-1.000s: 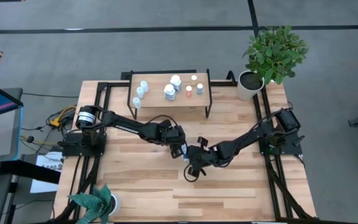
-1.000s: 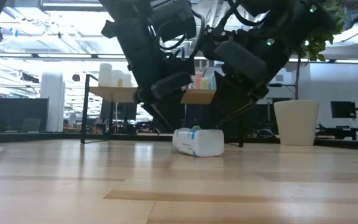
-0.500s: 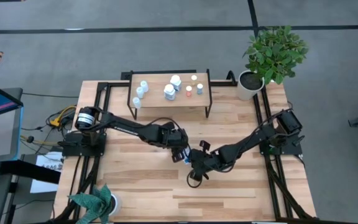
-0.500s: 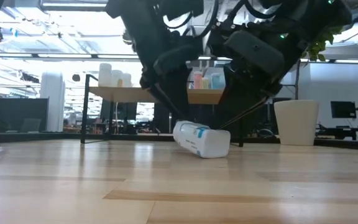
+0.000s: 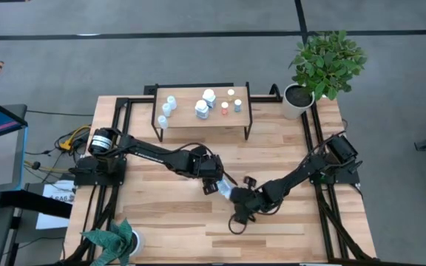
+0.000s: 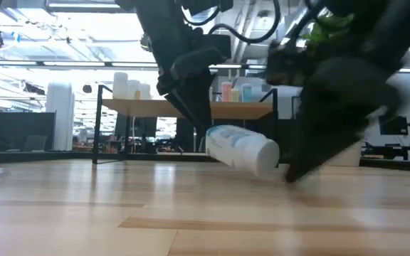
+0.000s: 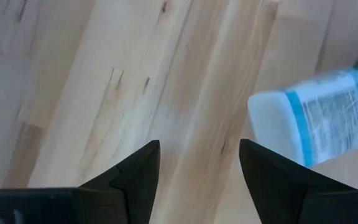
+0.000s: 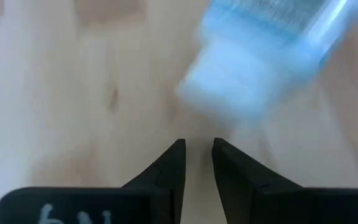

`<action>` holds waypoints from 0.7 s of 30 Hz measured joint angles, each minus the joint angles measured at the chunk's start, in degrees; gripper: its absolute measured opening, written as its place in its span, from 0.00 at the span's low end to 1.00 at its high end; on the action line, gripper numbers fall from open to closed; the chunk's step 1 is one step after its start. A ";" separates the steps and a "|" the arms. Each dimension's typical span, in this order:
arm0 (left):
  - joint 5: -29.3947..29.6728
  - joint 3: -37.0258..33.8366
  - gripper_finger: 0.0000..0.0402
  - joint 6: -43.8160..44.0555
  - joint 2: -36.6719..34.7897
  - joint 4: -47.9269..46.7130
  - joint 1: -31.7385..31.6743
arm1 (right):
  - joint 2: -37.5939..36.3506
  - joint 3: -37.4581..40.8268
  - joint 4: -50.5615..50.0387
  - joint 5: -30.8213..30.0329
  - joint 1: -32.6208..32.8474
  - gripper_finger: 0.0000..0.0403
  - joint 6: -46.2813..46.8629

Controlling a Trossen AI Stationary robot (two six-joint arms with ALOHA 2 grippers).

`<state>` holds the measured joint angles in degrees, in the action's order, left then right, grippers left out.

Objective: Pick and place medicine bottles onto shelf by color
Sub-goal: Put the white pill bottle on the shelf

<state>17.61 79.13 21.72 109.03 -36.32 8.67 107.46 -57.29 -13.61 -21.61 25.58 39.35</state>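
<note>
I saw the desk (image 5: 168,214) with the shelf (image 5: 202,117) at its far edge. Left claw (image 5: 211,185), fingers apart and empty, sat just beside the blue-labelled bottle (image 6: 242,147), which lay tilted mid-desk. Right claw (image 5: 237,219), fingers nearly together, gripped nothing; the bottle lay just ahead.

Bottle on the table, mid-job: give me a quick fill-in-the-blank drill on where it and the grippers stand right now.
1. The loose bottle lies on its ____ on the table.
2. Its label band is ____ in colour.
3. The left gripper is ____, with nothing between its fingers.
4. The other bottles stand on the ____.

Missing words: side; blue; open; shelf
</note>
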 joint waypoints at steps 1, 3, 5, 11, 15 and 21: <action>0.08 0.00 0.52 0.22 0.00 -0.23 0.02 | 0.02 -0.34 -0.42 0.36 0.33 0.26 0.03; 0.21 0.00 0.52 0.39 0.00 -0.41 0.06 | 0.45 -0.40 -0.49 -0.25 0.75 0.26 0.35; 0.23 0.09 0.52 0.36 0.00 -0.34 0.06 | 0.43 -0.38 -0.80 -0.69 0.86 0.26 1.29; 0.26 0.11 0.52 0.43 0.00 -0.04 0.06 | 0.43 -0.40 -0.67 -1.26 0.55 0.26 0.95; -0.72 0.13 0.52 0.46 0.59 2.28 0.06 | 0.51 -0.42 -0.52 -3.19 0.01 0.26 0.69; -1.56 0.05 0.52 0.06 2.32 2.20 0.23 | 0.48 -0.47 -0.87 -9.67 -0.41 0.26 0.43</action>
<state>16.05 79.18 21.78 111.35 -34.12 8.90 107.94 -57.76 -14.48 -31.28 25.17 39.78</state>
